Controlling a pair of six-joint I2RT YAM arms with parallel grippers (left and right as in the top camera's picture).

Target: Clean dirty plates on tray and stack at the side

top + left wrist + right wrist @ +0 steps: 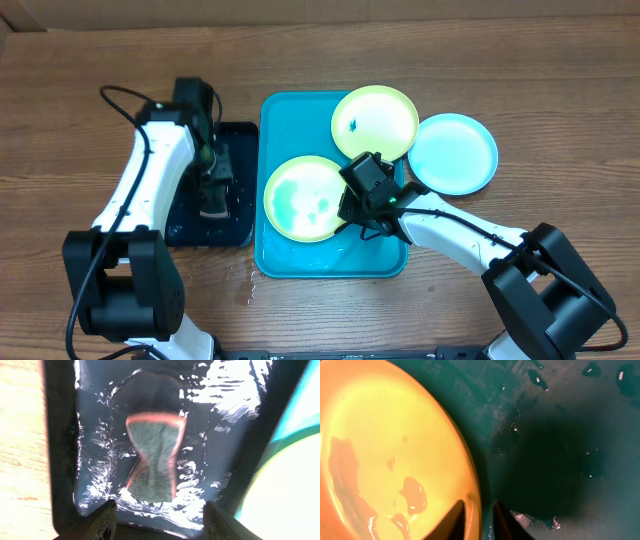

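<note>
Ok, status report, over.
Left hand open over sponge in black tray. Right hand straddles rim of wet plate on turquoise tray, grip unclear. Nothing blocking.

Cannot make out the sponge ahead of the left gripper sharply, blurred, with the fingers cropped at the bottom edge. Cannot tell whether the right gripper pinches or merely straddles the yellow-green plate rim between its fingertips, plate cropped left and above. Cannot see either pair of fingertips from overhead, hidden beneath the gripper bodies.
</note>
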